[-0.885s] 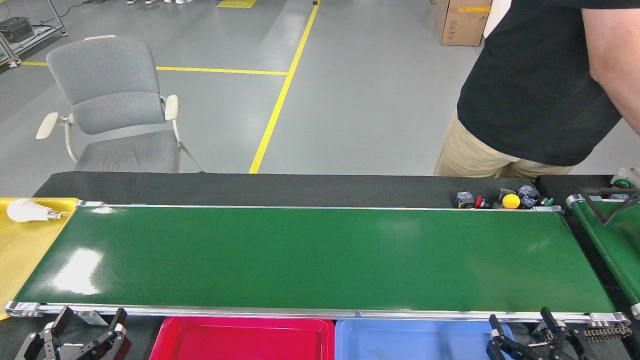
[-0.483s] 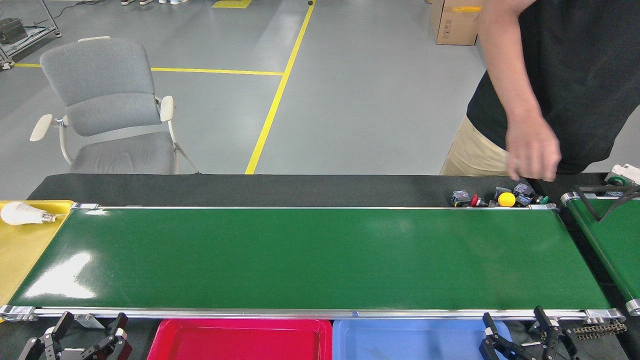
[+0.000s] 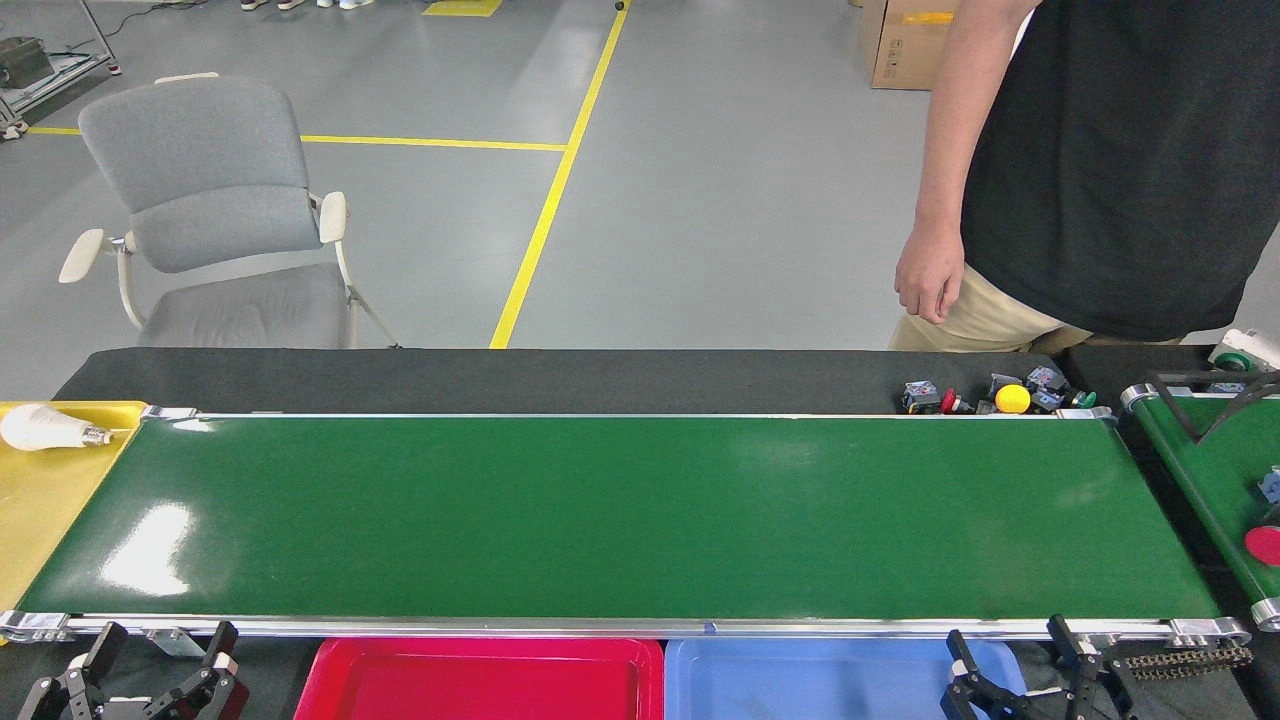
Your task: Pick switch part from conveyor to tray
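Both grippers are sitting low at the near edge, below the conveyor's (image 3: 620, 515) front rail. Left gripper (image 3: 155, 665) is showing two dark fingers spread apart, released, holding nothing and touching nothing that can be seen. Right gripper (image 3: 1010, 655) is likewise standing with its fingers parted and empty, over the far right corner of the blue tray (image 3: 800, 680).

Just beside the left gripper, to its right, a red tray (image 3: 480, 680) is lying against the blue one. Beyond both grippers the long green belt is running bare.

Far beyond the right gripper, off the belt's back rail, a cluster of switch parts (image 3: 1000, 398) is resting on the black table (image 3: 500, 378). Further right, on the second green belt (image 3: 1205, 470), another switch part with a red cap (image 3: 1265, 540) is lying at the frame edge.

A light bulb (image 3: 45, 427) is lying on a yellow tray (image 3: 40, 500) beyond the left gripper. A person's hand (image 3: 930, 280) is hanging above the table. Marks on the cardboard box (image 3: 905, 45) are too small to read.
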Robot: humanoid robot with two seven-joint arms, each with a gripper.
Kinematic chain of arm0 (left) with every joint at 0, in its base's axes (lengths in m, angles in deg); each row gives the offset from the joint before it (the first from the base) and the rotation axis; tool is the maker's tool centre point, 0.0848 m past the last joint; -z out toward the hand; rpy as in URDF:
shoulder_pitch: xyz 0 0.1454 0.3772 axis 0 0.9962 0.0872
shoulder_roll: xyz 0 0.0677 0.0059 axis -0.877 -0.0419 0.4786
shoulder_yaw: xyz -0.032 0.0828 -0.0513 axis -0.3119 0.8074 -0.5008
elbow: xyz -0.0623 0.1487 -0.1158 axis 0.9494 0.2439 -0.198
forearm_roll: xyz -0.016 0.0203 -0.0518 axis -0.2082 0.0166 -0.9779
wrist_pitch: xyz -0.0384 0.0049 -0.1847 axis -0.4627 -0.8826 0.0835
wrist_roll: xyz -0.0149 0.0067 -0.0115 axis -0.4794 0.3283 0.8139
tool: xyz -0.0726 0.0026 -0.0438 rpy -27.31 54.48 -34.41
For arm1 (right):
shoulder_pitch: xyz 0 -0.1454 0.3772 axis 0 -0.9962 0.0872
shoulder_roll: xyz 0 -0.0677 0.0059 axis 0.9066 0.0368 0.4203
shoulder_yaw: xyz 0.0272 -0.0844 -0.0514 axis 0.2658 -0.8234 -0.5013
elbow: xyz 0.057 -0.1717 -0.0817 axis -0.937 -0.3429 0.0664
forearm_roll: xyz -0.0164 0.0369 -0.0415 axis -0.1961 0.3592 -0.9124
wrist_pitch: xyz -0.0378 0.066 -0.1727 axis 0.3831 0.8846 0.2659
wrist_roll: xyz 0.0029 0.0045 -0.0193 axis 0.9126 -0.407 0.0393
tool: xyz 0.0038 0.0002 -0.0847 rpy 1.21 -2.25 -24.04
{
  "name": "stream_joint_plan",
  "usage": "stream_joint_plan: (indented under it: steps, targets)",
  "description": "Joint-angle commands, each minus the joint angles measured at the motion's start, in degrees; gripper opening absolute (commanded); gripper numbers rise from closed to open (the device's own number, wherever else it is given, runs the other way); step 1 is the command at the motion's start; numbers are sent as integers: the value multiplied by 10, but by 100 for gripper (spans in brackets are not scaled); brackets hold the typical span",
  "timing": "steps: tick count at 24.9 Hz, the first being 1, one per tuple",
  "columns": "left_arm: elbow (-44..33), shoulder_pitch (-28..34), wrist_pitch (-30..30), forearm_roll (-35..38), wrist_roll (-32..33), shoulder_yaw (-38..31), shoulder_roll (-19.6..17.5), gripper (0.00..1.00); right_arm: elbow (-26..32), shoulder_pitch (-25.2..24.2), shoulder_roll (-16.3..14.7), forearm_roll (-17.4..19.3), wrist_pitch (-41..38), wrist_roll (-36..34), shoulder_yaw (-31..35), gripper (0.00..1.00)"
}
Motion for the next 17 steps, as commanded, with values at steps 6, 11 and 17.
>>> stream_joint_plan:
  steps: [6, 11, 17]
  targets:
    - [-6, -1, 1, 0, -5, -4, -10, 100, 7, 9, 9, 1, 9, 0, -1, 100]
    - [-5, 1, 0, 1, -5, -9, -6, 100, 5, 12, 14, 5, 10, 0, 2, 100]
    - [-5, 5, 0, 1, -5, -11, -9, 100, -8, 42, -5, 14, 98, 41, 13, 99]
